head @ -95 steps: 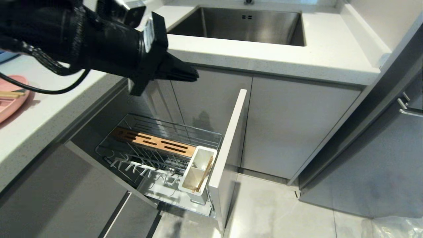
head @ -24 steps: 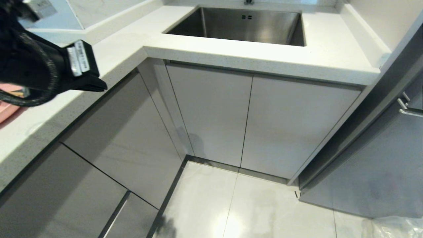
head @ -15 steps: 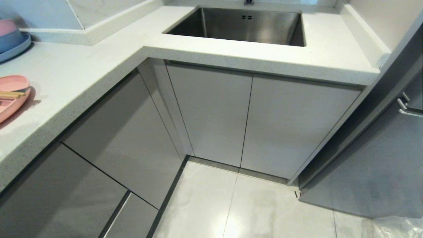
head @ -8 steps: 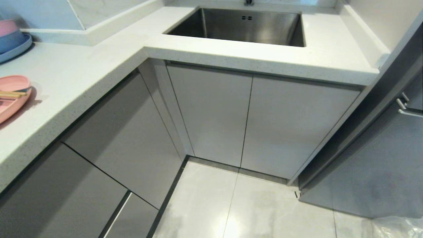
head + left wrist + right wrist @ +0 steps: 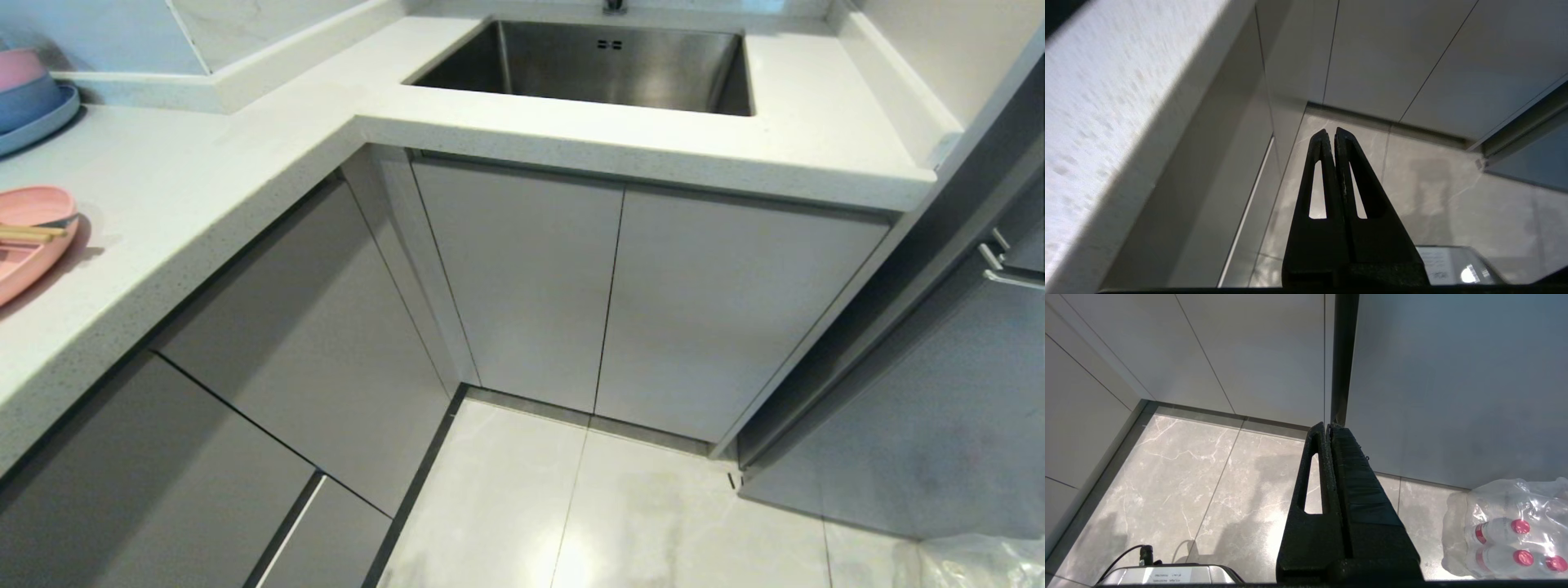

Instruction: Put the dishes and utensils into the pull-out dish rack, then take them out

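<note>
- The white countertop (image 5: 204, 196) wraps the corner around the steel sink (image 5: 604, 65), with grey cabinet fronts closed beneath it.
- The pull-out dish rack (image 5: 269, 343) is shut behind its grey front under the left run of counter; none of its wire basket shows.
- The pink plate (image 5: 24, 245) lies at the left edge of the counter, cut off by the frame, with the chopsticks (image 5: 28, 234) across it. The cream bowl and spoon are not in sight; they may lie beyond that edge.
- A blue plate (image 5: 37, 122) carrying small stacked bowls (image 5: 23, 86) sits further back on the counter.
- The left gripper (image 5: 1331, 136) hangs below the counter lip over the floor tiles, fingers pressed together and holding nothing.
- The right gripper (image 5: 1327, 430) is parked low by the tall grey door (image 5: 1453, 375), closed tight and empty, near a pack of water bottles (image 5: 1506, 531).
- With the drawer closed and dishes on the counter, the work looks finished or close to it. A good finish means tucking the left arm down clear of the counter edge, jaws closed, so nothing catches the drawer front.
</note>
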